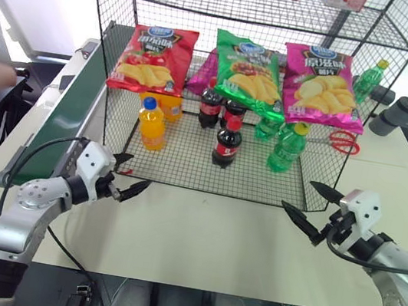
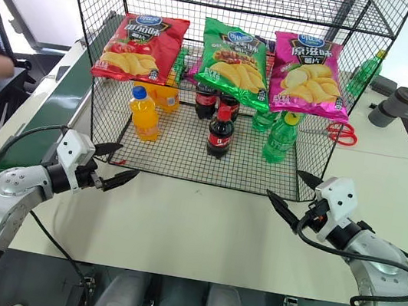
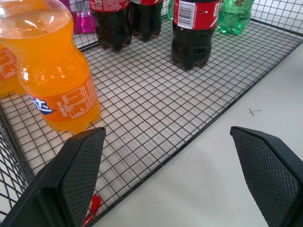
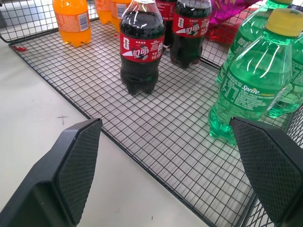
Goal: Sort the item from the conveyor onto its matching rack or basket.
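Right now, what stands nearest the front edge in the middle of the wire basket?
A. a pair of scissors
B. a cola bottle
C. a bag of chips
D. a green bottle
B: the cola bottle with its red cap stands alone mid-basket, ahead of the other colas, on the wire basket floor.

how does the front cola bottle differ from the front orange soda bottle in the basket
The front cola bottle holds dark brown liquid; the front orange soda bottle holds bright orange.
The cola has a red cap and red label; the orange soda has a blue cap and an orange label.
The cola stands mid-basket; the orange soda stands nearer the conveyor.
Both are small, upright and stand on the wire-mesh bottom tier.
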You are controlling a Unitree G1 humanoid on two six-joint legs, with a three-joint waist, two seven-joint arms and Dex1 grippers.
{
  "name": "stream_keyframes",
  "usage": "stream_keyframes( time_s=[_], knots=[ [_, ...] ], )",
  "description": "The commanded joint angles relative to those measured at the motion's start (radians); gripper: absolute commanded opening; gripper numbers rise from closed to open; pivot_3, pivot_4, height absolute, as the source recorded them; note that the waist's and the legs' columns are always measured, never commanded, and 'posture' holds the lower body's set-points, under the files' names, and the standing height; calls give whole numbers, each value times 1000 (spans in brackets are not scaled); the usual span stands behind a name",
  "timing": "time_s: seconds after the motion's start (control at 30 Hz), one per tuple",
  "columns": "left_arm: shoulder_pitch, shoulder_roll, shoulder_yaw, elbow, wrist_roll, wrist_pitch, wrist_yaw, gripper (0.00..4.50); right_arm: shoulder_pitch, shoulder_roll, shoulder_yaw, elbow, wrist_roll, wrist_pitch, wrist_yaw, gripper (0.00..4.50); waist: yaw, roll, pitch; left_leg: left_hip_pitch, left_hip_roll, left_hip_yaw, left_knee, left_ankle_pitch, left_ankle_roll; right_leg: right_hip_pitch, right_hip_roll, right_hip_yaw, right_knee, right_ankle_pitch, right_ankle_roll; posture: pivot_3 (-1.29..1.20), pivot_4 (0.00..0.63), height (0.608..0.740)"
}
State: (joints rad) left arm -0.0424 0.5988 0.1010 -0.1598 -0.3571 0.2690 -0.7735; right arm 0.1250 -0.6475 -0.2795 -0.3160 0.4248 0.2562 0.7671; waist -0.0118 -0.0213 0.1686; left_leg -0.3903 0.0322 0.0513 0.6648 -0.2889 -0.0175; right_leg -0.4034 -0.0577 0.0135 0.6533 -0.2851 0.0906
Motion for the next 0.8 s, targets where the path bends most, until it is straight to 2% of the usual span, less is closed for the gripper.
stream_keyframes(
  time_s=[0.03, 0.8],
  knots=[
    [1, 6, 17, -28, 1, -8, 5, 4500, -11, 5, -7, -6, 3, -22, 2, 4486, 0, 0, 0, 0, 0, 0, 0, 0, 0, 0, 0, 0, 0, 0, 0, 0, 150, 740],
    [2, -2, 9, -40, 1, -1, 25, 4500, -35, 3, 15, -14, 0, -11, -7, 4486, 0, 0, 0, 0, 0, 0, 0, 0, 0, 0, 0, 0, 0, 0, 0, 0, 150, 740]
  ],
)
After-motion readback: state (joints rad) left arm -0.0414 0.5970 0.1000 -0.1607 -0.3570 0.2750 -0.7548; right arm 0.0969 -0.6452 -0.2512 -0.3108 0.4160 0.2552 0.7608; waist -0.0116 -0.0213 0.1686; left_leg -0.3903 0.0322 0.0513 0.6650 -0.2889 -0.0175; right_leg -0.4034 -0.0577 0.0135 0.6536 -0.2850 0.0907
